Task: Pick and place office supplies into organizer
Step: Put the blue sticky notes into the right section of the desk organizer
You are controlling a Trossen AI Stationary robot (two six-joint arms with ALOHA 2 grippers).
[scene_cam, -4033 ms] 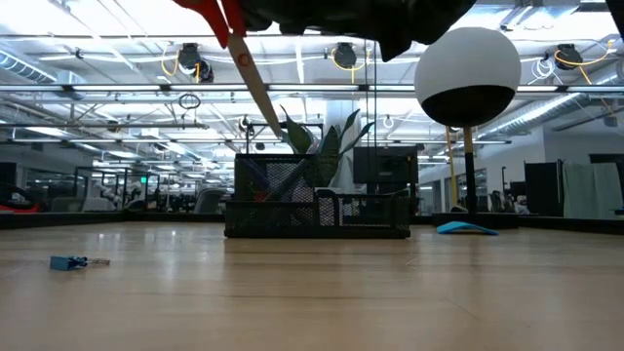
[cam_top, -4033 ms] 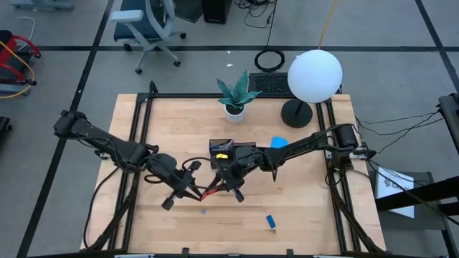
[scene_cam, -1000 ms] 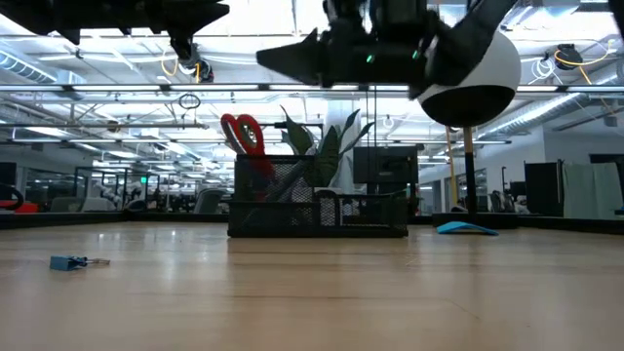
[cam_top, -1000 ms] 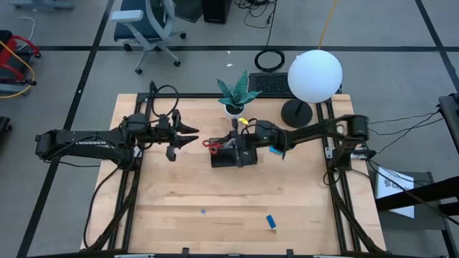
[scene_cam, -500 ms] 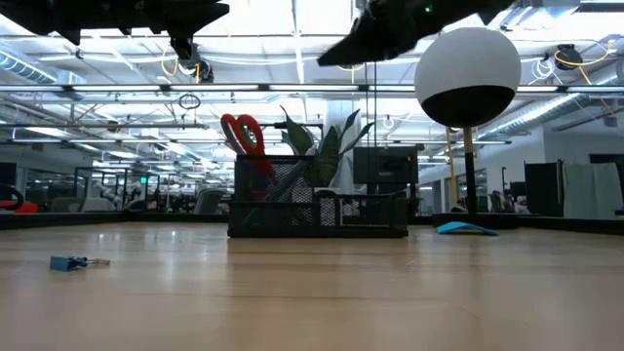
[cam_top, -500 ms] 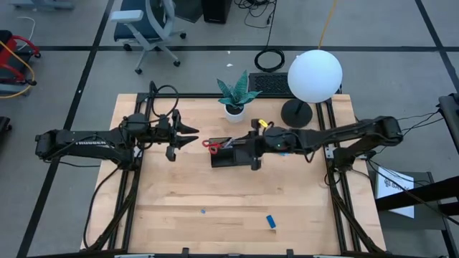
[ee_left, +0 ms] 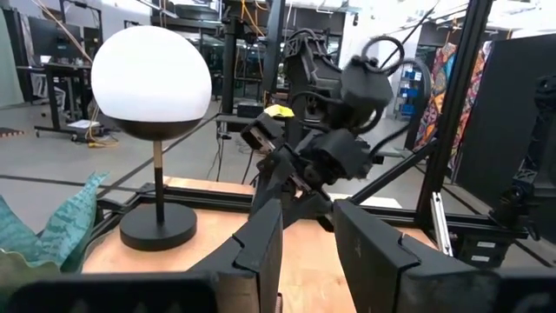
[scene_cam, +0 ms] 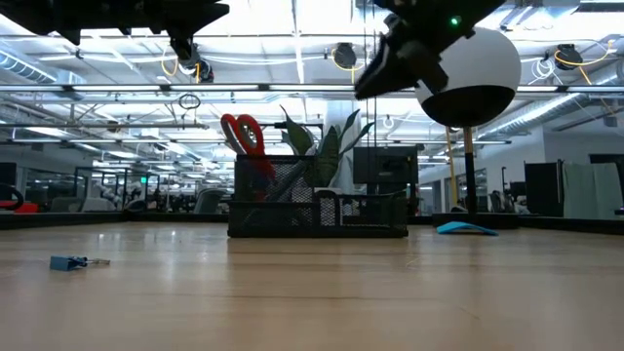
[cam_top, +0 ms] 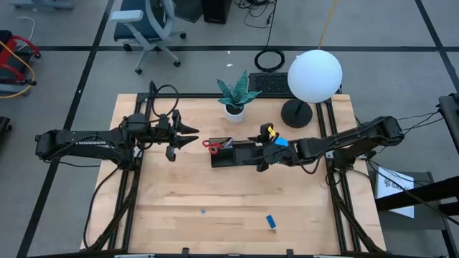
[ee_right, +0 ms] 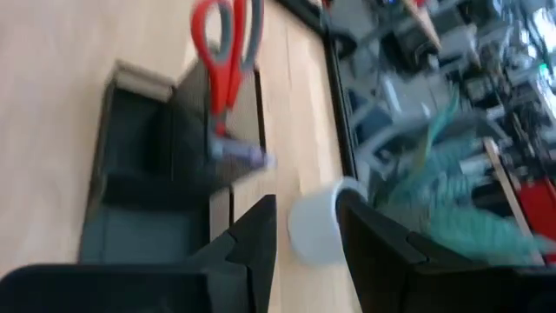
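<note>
Right gripper, fingers slightly apart and holding nothing, is over the organizer's right end in the high view, with the red-handled scissors standing in its left compartment; the left gripper waits left of it, fingers parted and empty. Low view: scissor handles rise above the organizer, and a small blue block lies well apart on the table. Right wrist view: scissors upright in the tray's end compartment.
</note>
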